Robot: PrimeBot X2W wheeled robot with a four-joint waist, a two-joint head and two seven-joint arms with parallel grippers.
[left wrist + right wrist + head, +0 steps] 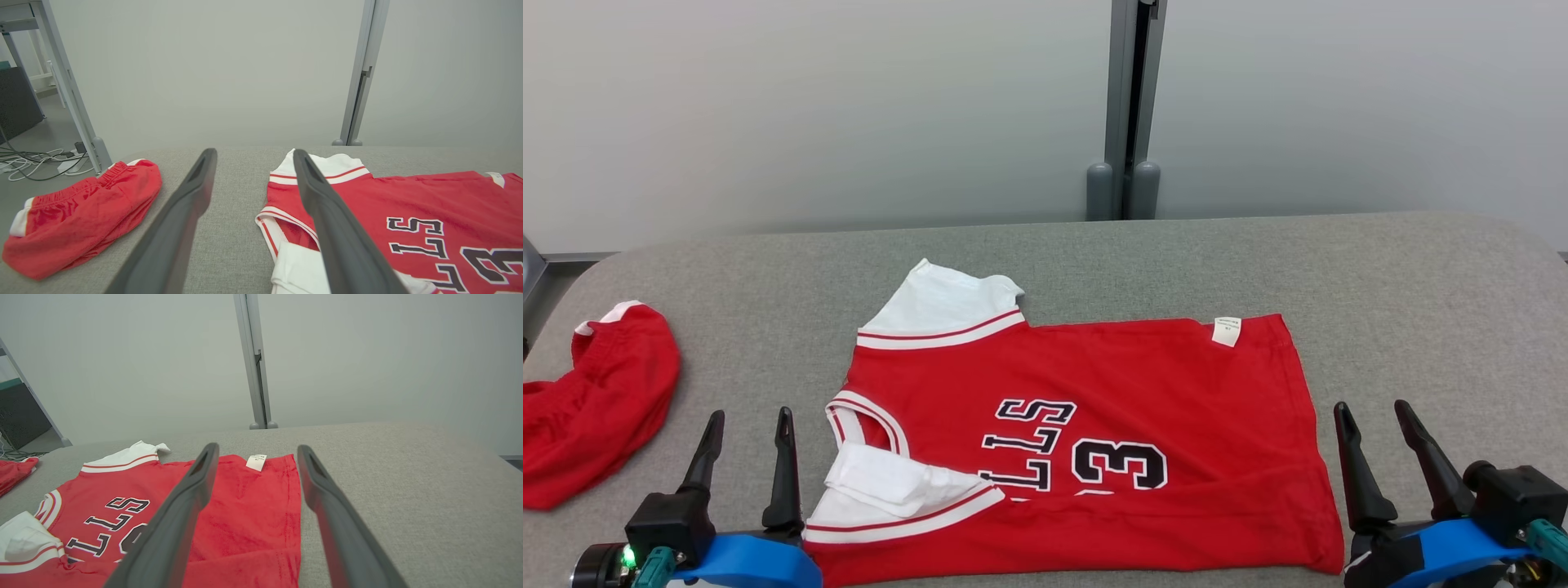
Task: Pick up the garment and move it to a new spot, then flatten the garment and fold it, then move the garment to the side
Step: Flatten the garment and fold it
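Left gripper (750,412) and right gripper (1372,406) gape empty either side of the jersey (1094,425).
It lies flat on the table (1421,286); pinch only 1 layer and your fold may skew, or you catch the shorts (596,408).

Left gripper (747,420) and right gripper (1376,412): fingers spread.

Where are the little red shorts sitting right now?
In the head view the red shorts lie bunched near the grey table's left edge, apart from the jersey, just left of the open left pincer.
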